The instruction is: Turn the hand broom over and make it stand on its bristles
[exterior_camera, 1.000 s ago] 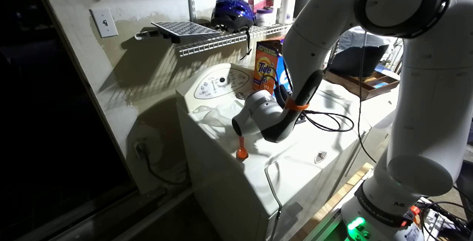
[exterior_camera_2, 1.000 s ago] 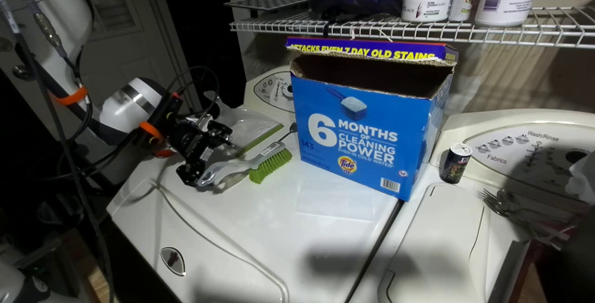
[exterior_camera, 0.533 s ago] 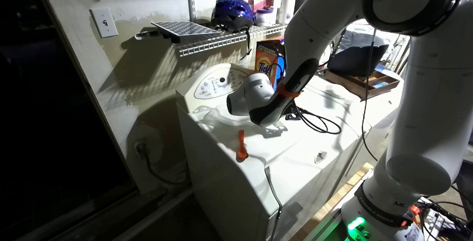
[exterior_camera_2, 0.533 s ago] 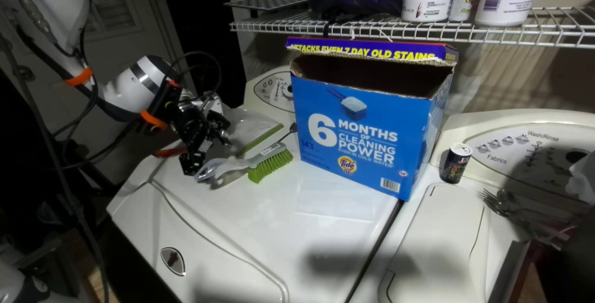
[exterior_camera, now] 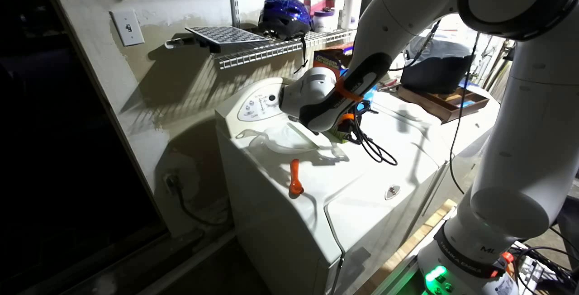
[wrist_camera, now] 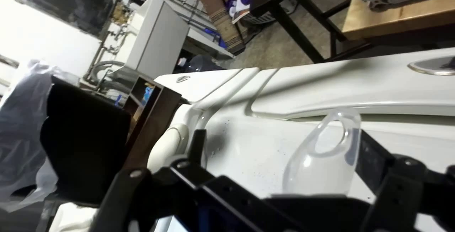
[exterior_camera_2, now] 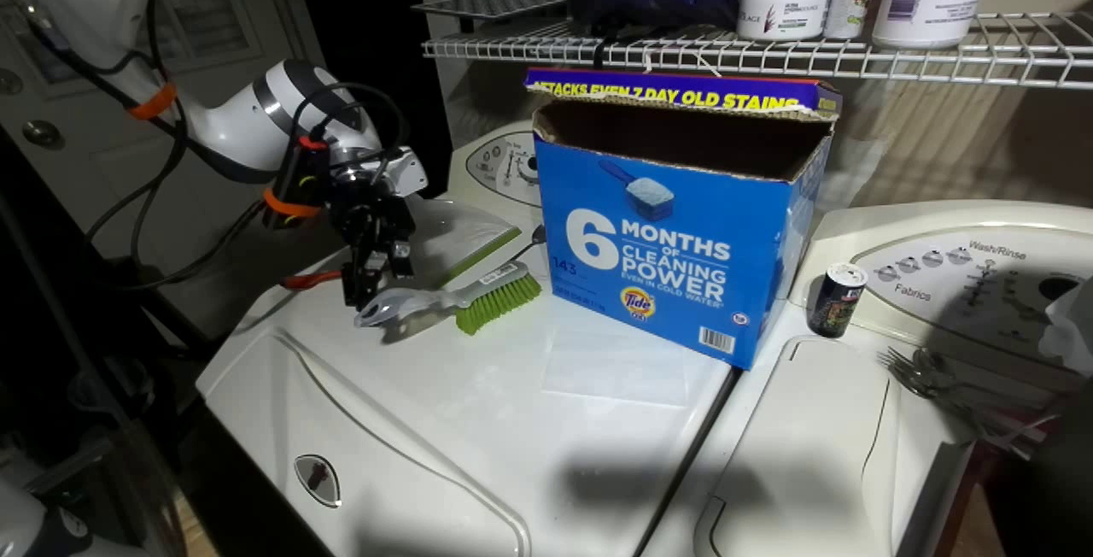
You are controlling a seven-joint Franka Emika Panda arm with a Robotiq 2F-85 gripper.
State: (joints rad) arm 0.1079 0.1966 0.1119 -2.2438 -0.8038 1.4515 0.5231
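The hand broom, with a clear and grey handle (exterior_camera_2: pixel 406 302) and green bristles (exterior_camera_2: pixel 499 301), lies on the white machine top (exterior_camera_2: pixel 478 395). Its bristles face down and toward the camera in that exterior view. In the wrist view, the clear handle end (wrist_camera: pixel 316 171) with its hanging hole shows between the fingers, nearer the right one. My gripper (exterior_camera_2: pixel 376 277) points nearer level than down at the handle end; its spread fingers show in the wrist view (wrist_camera: pixel 282 146). It is open. In an exterior view the arm mostly hides the broom, with part of the handle (exterior_camera: pixel 334 152) visible.
A clear dustpan with a green lip (exterior_camera_2: pixel 470 237) lies behind the broom. A large blue Tide box (exterior_camera_2: pixel 666 241) stands to its right. An orange scoop (exterior_camera: pixel 295 182) lies near the machine's side edge. A wire shelf (exterior_camera_2: pixel 683 55) hangs above. A dark can (exterior_camera_2: pixel 837 301) stands beyond the box.
My gripper has turned a good way, staying around the handle end. The wrist has risen and shifted toward the back. The broom's handle end has shifted slightly.
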